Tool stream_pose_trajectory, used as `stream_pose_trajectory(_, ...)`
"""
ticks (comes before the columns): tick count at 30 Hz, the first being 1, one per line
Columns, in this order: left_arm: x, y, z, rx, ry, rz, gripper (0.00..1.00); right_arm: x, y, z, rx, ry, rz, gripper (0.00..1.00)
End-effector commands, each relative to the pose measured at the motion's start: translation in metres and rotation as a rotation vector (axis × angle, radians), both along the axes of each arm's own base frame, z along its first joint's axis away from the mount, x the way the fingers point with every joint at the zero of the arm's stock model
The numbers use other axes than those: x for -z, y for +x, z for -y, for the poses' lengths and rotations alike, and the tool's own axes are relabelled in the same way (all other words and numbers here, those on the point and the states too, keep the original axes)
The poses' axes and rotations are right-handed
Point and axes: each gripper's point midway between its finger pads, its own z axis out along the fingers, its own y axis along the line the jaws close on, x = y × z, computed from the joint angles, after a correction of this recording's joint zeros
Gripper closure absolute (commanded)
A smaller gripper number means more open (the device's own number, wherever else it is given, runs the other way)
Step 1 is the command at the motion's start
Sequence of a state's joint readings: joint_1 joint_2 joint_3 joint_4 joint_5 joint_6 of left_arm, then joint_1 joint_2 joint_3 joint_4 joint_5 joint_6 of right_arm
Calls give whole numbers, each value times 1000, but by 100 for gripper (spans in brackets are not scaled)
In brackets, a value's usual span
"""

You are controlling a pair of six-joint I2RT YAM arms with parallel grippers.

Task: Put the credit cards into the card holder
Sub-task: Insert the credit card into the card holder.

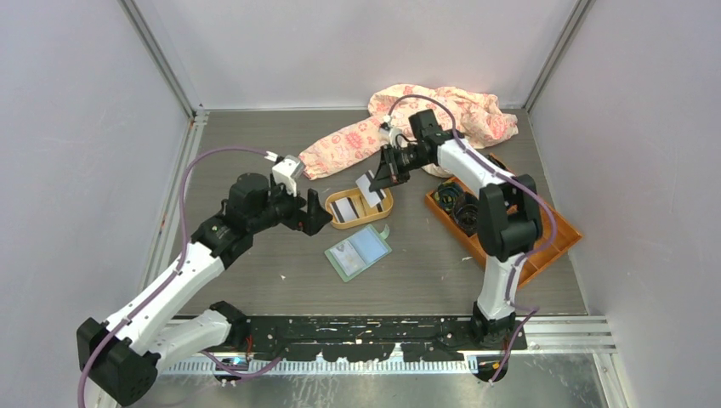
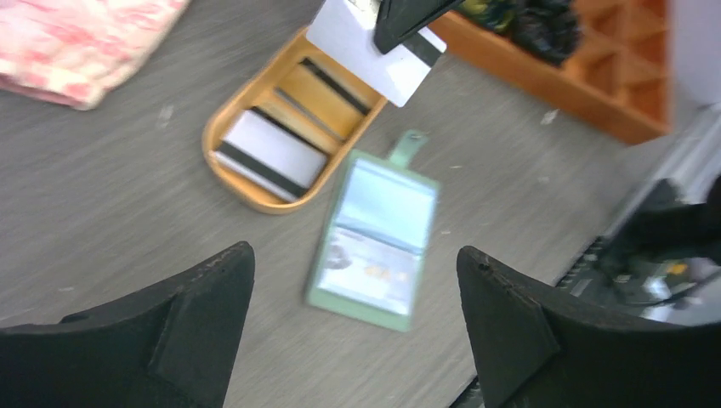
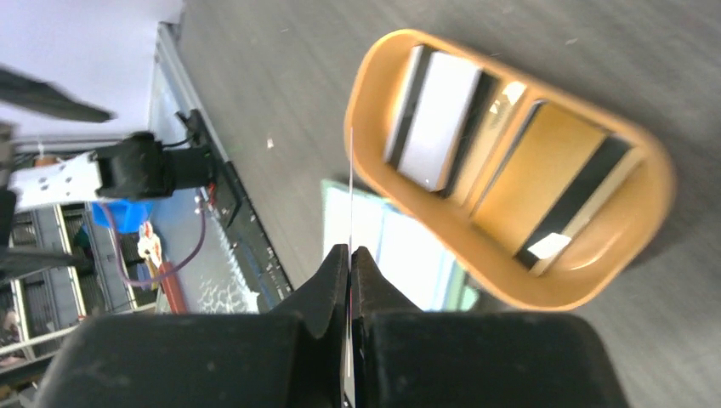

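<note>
Grey surface (image 1: 281, 274) gives you room at lower left, beside the left gripper (image 1: 316, 218), its jaws wide apart and holding nothing. At centre the pale green card holder (image 1: 358, 252) lies unfolded flat, just below the orange tray (image 1: 361, 225) with striped credit cards (image 1: 344, 208). The right gripper (image 1: 382, 182) has its jaws pinched on a white card (image 1: 371, 190) over the tray's right end.

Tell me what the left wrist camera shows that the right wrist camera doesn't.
Only left wrist: the flat white face of the held card, the pink cloth and the orange compartment box. Only right wrist: that card edge-on, pinched in the shut right claw. Both: the orange tray with cards, and the green card holder beside it.
</note>
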State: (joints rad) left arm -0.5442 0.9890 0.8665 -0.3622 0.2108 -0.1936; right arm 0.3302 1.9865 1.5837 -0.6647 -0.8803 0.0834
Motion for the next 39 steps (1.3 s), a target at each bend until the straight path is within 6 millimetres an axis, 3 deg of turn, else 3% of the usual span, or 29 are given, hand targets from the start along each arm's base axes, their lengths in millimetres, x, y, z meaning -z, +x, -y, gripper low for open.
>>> stream_pose_trajectory(1,-43,-19,44,76,-439,-43,13,-68,-34,-5,-88,184,186,99)
stream_pose_trajectory(6,-60,-42,68,133,-764,-70,20,-86,-82,-1,-114,343,229,99)
stream_pose_trajectory(11,-48,-68,104,163,-730,39,19,-113,-101,-2,-95,468,296,99)
stream_pose_trajectory(14,-42,-69,111,148,-774,62,20,-123,-109,-7,-109,497,303,99)
stream_pose_trajectory(21,-39,-69,122,161,-856,50,27,-124,-131,-26,-195,517,271,99)
stream_pose_trajectory(30,-37,-67,112,119,-867,72,34,-123,-136,-30,-220,521,265,99)
stream_pose_trajectory(39,-40,-63,100,65,-888,95,63,-128,-145,-32,-258,536,278,99)
